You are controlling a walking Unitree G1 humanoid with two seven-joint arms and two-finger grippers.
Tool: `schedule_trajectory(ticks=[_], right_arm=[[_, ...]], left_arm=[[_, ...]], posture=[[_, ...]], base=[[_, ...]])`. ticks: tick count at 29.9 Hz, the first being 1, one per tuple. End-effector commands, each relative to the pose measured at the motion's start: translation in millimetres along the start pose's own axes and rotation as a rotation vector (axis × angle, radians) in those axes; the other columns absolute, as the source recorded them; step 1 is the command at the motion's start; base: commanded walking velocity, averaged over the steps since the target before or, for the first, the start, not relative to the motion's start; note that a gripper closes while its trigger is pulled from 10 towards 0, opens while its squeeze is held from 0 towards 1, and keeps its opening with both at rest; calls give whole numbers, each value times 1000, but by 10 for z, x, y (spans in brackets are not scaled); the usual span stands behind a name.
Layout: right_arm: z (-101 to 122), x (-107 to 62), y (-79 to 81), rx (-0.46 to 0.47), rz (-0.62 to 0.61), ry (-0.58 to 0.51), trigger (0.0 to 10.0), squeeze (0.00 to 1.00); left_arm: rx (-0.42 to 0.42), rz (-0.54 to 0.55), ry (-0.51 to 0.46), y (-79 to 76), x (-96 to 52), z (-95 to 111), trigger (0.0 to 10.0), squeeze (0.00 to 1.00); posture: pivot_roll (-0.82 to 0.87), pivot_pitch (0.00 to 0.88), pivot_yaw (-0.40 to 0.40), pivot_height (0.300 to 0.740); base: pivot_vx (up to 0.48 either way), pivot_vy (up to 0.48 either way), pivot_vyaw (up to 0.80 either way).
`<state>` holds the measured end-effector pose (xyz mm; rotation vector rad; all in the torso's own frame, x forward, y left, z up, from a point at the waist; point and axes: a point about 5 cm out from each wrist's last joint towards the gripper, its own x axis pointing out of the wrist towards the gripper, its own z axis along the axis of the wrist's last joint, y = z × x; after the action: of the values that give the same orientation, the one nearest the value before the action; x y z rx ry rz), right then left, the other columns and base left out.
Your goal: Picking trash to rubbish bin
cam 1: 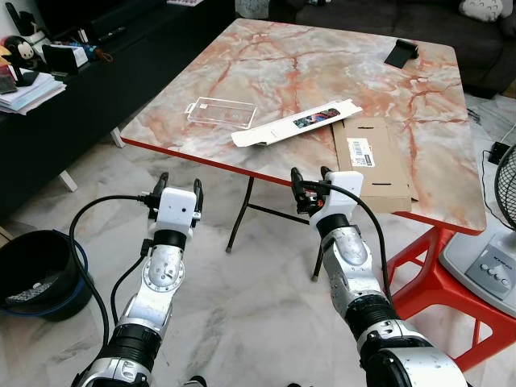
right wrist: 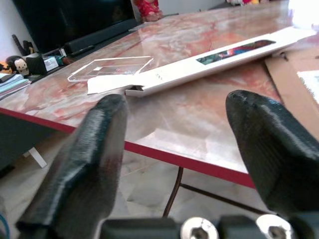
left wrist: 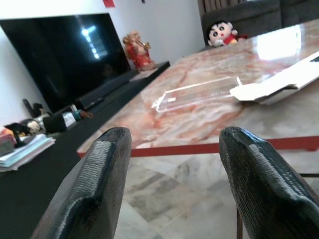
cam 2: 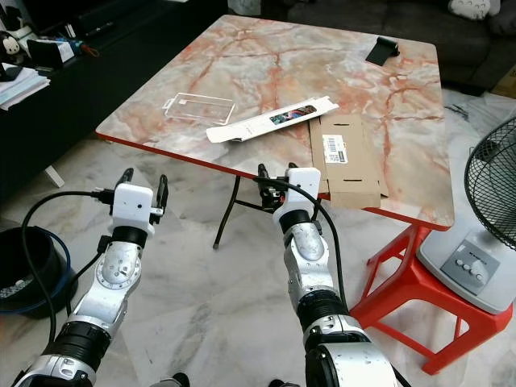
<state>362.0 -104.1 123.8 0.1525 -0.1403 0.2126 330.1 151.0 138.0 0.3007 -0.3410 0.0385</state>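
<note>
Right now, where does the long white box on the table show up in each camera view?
Left eye: long white box lies slantwise near the table's front edge, its far end over the brown cardboard.
Right eye: same spot, mid-table.
Left wrist: its near end shows at the picture's right edge.
Right wrist: it runs slantwise across the tabletop beyond the open right hand.
Shared landmark: the clear plastic tray beside the box's near end.

Table (cam 1: 266,56): one. On it: one clear plastic tray (cam 1: 220,112), one long white box (cam 1: 295,122), one flat cardboard box (cam 1: 372,161), one black object (cam 1: 401,52). Floor: one dark bin (cam 1: 36,274), one red stool with a fan (cam 1: 496,242) on it. Hands: two, left hand (cam 1: 176,192), right hand (cam 1: 309,184).
</note>
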Motion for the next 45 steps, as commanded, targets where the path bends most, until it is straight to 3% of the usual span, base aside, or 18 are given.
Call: schedule_trajectory(ticks=[1,2,3,13,14,15,16,17,22,30,37,45], right_arm=[[41,31,58,28,18,-15,10000,1000],[49,33,69,36,27,-21,10000,1000],[55,38,76,36,27,-23,10000,1000],[54,42,150,13,51,-17,10000,1000],[65,46,168,13,51,-22,10000,1000],[70,50,177,7,49,-22,10000,910],[68,58,190,-15,45,-11,10000,67],[61,60,189,-28,38,-3,10000,0],[72,78,182,-16,32,7,10000,0],[159,106,209,3,46,-30,10000,0],[157,119,216,9,49,-11,10000,0],[158,113,295,-23,86,-21,10000,0]], left_arm=[[-32,-3,14,13,35,24,10000,176],[-42,-2,18,11,38,26,10000,176],[-67,-3,31,1,43,21,10000,1000],[-96,-11,19,-37,45,86,10000,1000],[-97,-22,25,-43,42,80,10000,843],[-96,-29,29,-47,35,74,10000,0],[-95,-32,34,-43,16,63,10000,0],[-100,-30,38,-36,-1,54,10000,0],[-108,3,38,8,-45,39,10000,0],[-179,10,14,13,26,125,10000,0],[-185,10,18,19,50,127,10000,0],[-181,16,22,51,13,102,10000,0]], posture=[[124,153,6,740],[124,153,6,740],[124,153,6,740],[131,147,4,740],[132,142,8,740],[131,141,9,740],[126,143,10,740],[125,139,10,740],[131,134,10,740],[121,115,14,740],[122,107,15,740],[133,75,15,740]], base=[[0,0,0],[0,0,0],[0,0,0],[0,0,0],[0,0,0],[0,0,0],[0,0,0],[0,0,0],[0,0,0],[0,0,0],[329,0,-686],[338,0,0]])
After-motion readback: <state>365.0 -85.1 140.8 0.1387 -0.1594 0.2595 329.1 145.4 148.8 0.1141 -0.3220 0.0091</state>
